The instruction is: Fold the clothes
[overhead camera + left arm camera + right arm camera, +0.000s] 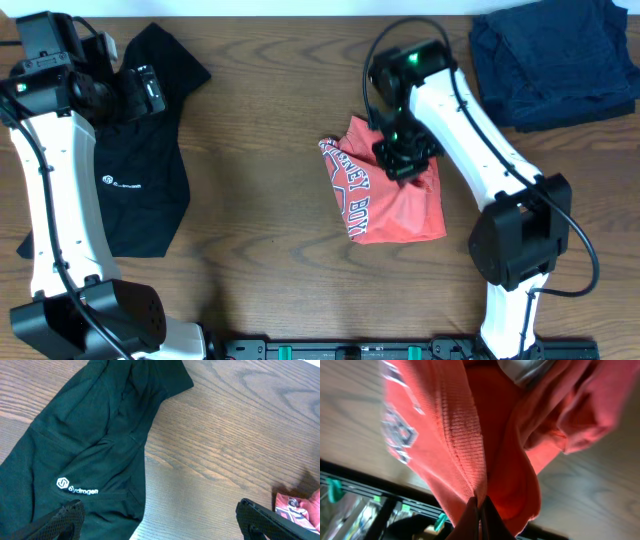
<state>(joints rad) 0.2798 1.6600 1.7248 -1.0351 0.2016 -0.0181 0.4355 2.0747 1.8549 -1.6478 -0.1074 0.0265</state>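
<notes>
A red garment with white lettering (pixel 385 195) lies bunched at the table's middle. My right gripper (pixel 405 160) is shut on a fold of its ribbed red cloth (pixel 470 445), pinched between the fingertips (pixel 480 510). A black garment with a small white logo (pixel 135 170) lies spread at the left. It fills the left part of the left wrist view (pixel 85 445). My left gripper (pixel 160 520) is open and empty, hovering over the black garment's right edge near its top (pixel 150 95).
A dark blue garment (pixel 555 60) lies folded at the back right corner. Bare wooden table (pixel 260 190) lies between the black and red garments. A black rail with green clips (pixel 350 350) runs along the front edge.
</notes>
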